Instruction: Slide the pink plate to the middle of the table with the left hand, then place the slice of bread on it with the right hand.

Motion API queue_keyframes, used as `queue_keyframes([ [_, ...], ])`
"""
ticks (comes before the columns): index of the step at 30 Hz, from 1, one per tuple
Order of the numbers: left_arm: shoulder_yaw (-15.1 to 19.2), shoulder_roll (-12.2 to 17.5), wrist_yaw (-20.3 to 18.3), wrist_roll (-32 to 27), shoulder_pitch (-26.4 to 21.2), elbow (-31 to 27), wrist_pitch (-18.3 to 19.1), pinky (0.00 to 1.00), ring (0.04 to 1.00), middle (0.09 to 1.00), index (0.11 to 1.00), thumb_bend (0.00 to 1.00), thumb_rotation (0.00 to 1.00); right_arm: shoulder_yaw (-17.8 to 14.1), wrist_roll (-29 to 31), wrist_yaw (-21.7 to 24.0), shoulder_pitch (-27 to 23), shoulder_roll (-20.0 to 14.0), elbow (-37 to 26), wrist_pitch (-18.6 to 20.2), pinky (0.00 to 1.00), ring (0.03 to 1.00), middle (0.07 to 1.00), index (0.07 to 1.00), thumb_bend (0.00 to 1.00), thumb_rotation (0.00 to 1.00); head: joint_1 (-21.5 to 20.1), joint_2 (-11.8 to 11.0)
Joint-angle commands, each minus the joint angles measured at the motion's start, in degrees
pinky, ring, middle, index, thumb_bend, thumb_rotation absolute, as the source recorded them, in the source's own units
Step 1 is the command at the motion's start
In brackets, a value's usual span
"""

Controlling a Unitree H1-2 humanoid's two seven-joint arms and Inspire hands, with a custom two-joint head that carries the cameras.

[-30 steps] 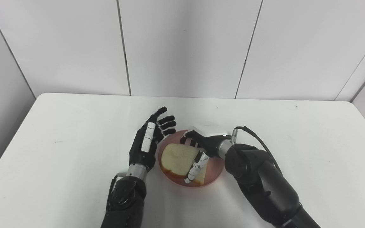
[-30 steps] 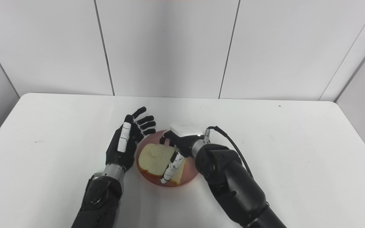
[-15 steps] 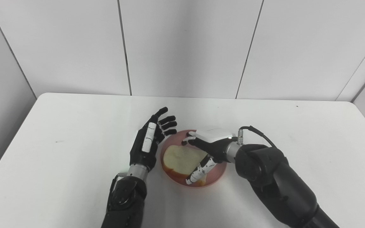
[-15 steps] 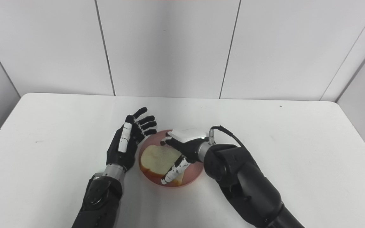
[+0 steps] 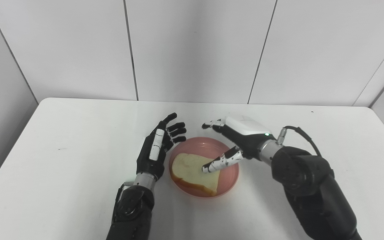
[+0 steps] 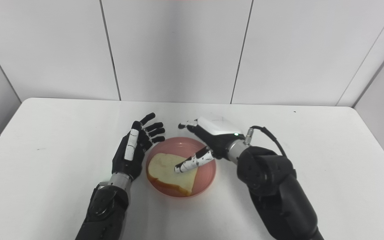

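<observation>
The pink plate (image 5: 227, 180) sits near the middle of the white table. The slice of bread (image 5: 188, 168) lies flat on it, toward its left side. My left hand (image 5: 157, 150) is open with fingers spread, standing just left of the plate's rim. My right hand (image 5: 237, 138) is open and raised over the plate's far right side, holding nothing; its thumb (image 5: 220, 161) reaches out above the bread's right part. Both hands also show in the right eye view, left hand (image 6: 133, 150) and right hand (image 6: 212, 136).
The white table (image 5: 62, 133) runs wide on both sides and ends at grey wall panels behind. A cable (image 5: 303, 136) loops off my right wrist.
My right hand has let go of the bread, opened, lifted and drawn back to the right. The bread stays on the plate. The left hand has not moved.
</observation>
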Motion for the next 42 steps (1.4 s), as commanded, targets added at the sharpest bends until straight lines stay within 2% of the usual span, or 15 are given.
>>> queue_keyframes([
  [1, 0.16, 0.33, 0.66, -0.18, 2.9, 2.23, 2.28, 0.63, 0.704, 0.697, 0.766, 0.84, 0.79, -4.06, 3.74, -7.43, 0.12, 1.86, -1.27, -1.41, 0.97, 0.941, 0.921, 0.894, 1.0, 0.47, 0.01, -0.04],
  [4, 0.57, 0.04, 1.14, -0.38, 3.09, 1.62, 1.82, 0.64, 0.73, 0.713, 0.749, 0.86, 0.76, -8.17, 9.6, -15.3, 2.03, 3.99, 2.12, -4.29, 0.8, 0.917, 0.92, 0.899, 1.0, 0.51, -0.07, -0.07],
  [5, 0.58, -0.17, 2.02, 0.36, 3.37, 0.88, 1.0, 0.64, 0.731, 0.713, 0.749, 0.86, 0.76, -9.67, 11.84, -19.34, 3.01, 4.98, 4.75, -6.66, 0.79, 0.916, 0.92, 0.899, 1.0, 0.51, -0.1, -0.07],
  [6, 0.57, -0.32, 2.66, 0.92, 3.57, 0.35, 0.41, 0.66, 0.754, 0.73, 0.752, 0.84, 0.75, -10.55, 13.4, -22.26, 3.65, 5.55, 6.61, -8.38, 0.74, 0.876, 0.905, 0.888, 0.95, 0.62, -0.1, -0.07],
  [7, 0.58, -0.65, 3.63, 1.61, 3.86, -0.52, -0.54, 0.66, 0.76, 0.735, 0.752, 0.84, 0.75, -12.22, 16.14, -26.08, 4.48, 6.75, 9.42, -10.89, 0.73, 0.865, 0.901, 0.886, 0.94, 0.65, -0.05, -0.04],
  [8, 0.56, -0.86, 4.3, 2.03, 4.09, -1.16, -1.13, 0.72, 0.796, 0.777, 0.766, 0.84, 0.74, -13.25, 18.16, -28.78, 5.01, 7.5, 11.35, -12.66, 0.71, 0.837, 0.878, 0.872, 0.87, 0.71, -0.03, 0.0],
  [12, -0.5, -1.18, 8.42, 6.39, 4.8, -3.76, -3.33, 0.85, 0.864, 0.858, 0.809, 0.88, 0.78, -18.5, 28.37, -37.57, 6.57, 11.47, 19.19, -19.32, 0.73, 0.832, 0.865, 0.866, 0.77, 0.82, -0.13, 0.2],
  [15, -1.51, -1.28, 10.67, 9.03, 5.33, -6.3, -3.36, 0.92, 0.908, 0.893, 0.834, 0.89, 0.82, -24.46, 38.51, -44.31, 7.24, 16.46, 24.9, -24.35, 0.74, 0.818, 0.843, 0.839, 0.75, 0.81, -0.18, 0.16],
  [18, -2.48, -1.43, 12.05, 10.59, 5.5, -8.22, -3.13, 0.96, 0.952, 0.93, 0.86, 0.86, 0.83, -27.67, 43.84, -48.86, 7.55, 19.16, 28.58, -27.37, 0.79, 0.842, 0.885, 0.851, 0.74, 0.81, -0.08, 0.02],
  [21, -3.33, -1.61, 13.34, 12.18, 5.49, -10.01, -2.31, 1.0, 0.981, 0.958, 0.877, 0.85, 0.85, -28.44, 47.0, -51.47, 7.88, 20.18, 30.01, -28.49, 0.89, 0.902, 0.928, 0.897, 0.68, 0.85, -0.2, 0.02],
  [23, -3.69, -1.76, 13.98, 12.96, 5.46, -11.06, -1.61, 1.0, 0.982, 0.959, 0.878, 0.86, 0.85, -27.94, 47.64, -52.22, 8.19, 20.01, 30.63, -29.24, 0.9, 0.904, 0.929, 0.899, 0.68, 0.87, -0.21, -0.01],
  [27, -4.22, -1.98, 14.42, 13.55, 5.41, -13.55, 0.99, 1.0, 0.978, 0.954, 0.879, 0.84, 0.85, -26.47, 48.02, -53.04, 9.02, 19.27, 32.18, -31.73, 0.89, 0.884, 0.919, 0.894, 0.66, 0.99, -0.21, -0.01],
  [32, -4.72, -1.6, 13.95, 13.21, 5.54, -15.64, 4.38, 1.0, 0.979, 0.946, 0.878, 0.83, 0.85, -25.66, 49.91, -53.74, 9.28, 19.43, 32.46, -31.33, 0.91, 0.894, 0.907, 0.886, 0.65, 0.88, -0.16, 0.21],
  [38, -4.98, -1.21, 13.88, 12.83, 5.45, -15.93, 5.56, 1.0, 0.981, 0.944, 0.881, 0.81, 0.86, -25.0, 51.14, -54.13, 9.4, 19.47, 32.05, -30.27, 0.91, 0.878, 0.899, 0.913, 0.65, 0.87, -0.17, 0.25],
  [42, -4.85, -1.18, 13.96, 12.55, 5.35, -16.02, 5.65, 1.0, 0.984, 0.946, 0.884, 0.82, 0.86, -24.52, 50.99, -54.39, 9.4, 19.13, 31.95, -29.76, 0.91, 0.88, 0.893, 0.895, 0.66, 0.84, -0.16, 0.16],
])
